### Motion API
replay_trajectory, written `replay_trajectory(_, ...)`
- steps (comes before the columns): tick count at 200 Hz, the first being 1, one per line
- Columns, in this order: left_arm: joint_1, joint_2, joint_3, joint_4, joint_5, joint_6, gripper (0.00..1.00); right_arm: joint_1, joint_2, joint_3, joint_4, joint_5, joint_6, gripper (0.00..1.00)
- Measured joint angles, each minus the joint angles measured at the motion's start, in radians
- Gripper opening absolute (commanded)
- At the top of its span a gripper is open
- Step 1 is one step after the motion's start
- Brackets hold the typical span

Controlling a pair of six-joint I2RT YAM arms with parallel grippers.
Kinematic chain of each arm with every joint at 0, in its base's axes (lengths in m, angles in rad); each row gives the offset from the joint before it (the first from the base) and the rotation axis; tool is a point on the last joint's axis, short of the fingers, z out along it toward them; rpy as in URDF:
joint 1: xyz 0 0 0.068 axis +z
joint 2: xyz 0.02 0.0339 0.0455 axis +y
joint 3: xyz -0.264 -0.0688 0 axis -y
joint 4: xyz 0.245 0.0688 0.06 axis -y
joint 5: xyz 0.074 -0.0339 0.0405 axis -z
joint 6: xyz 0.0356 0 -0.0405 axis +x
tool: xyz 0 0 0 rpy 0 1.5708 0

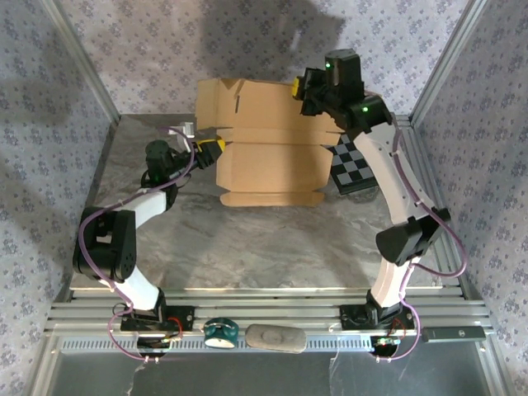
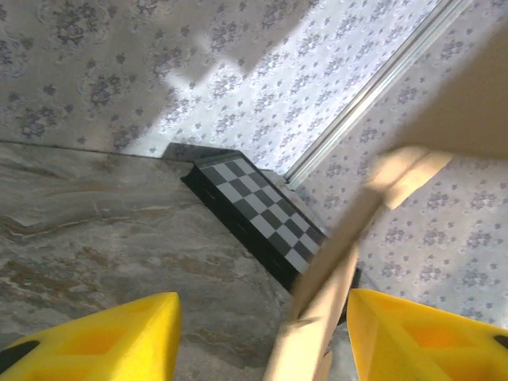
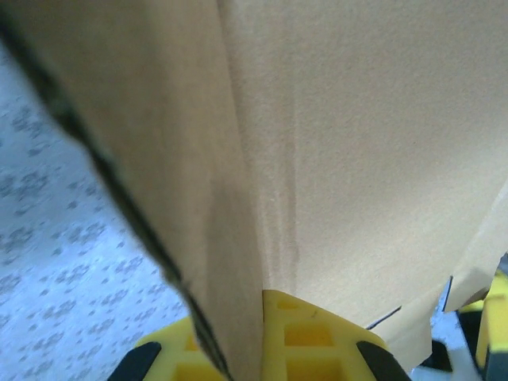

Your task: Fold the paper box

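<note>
The paper box (image 1: 268, 153) is a brown cardboard sheet at the back middle of the table, its far panel raised off the surface. My right gripper (image 1: 301, 89) is shut on that raised panel's top right edge; in the right wrist view the cardboard (image 3: 357, 143) is pinched between the yellow fingers (image 3: 305, 337). My left gripper (image 1: 210, 148) stands at the box's left side. Its jaws are open, and a cardboard edge (image 2: 317, 317) runs up between the yellow fingers (image 2: 119, 341), closer to the right one and not pinched.
A black-and-grey checkerboard panel (image 1: 356, 169) lies at the back right, partly under the box, and appears beyond the left fingers too (image 2: 262, 210). A teal roll (image 1: 221, 332) and a grey oval pad (image 1: 276, 337) sit on the near rail. Patterned walls enclose three sides.
</note>
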State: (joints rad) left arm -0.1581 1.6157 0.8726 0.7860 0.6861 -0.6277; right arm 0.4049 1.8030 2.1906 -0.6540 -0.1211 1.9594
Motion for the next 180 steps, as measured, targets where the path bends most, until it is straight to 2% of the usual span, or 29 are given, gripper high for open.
replay_trajectory(21,-0.013,0.000,0.020,-0.030,-0.020,0.036,0.59,-0.008,-0.006,0.043,-0.035,-0.022,-0.008,0.00)
replay_trajectory(102,-0.100,-0.083,0.150,-0.185,-0.085,0.205,0.60,-0.028,-0.020,0.026,-0.086,-0.052,-0.011,0.00)
replay_trajectory(121,-0.111,-0.082,0.164,-0.201,-0.097,0.227,0.52,-0.034,-0.025,0.026,-0.087,-0.053,-0.011,0.00)
replay_trajectory(151,-0.120,-0.045,0.217,-0.261,-0.122,0.242,0.22,-0.036,-0.031,0.026,-0.087,-0.053,-0.011,0.00)
replay_trajectory(180,-0.141,-0.030,0.246,-0.305,-0.161,0.254,0.20,-0.048,-0.035,0.018,-0.082,-0.046,-0.011,0.00)
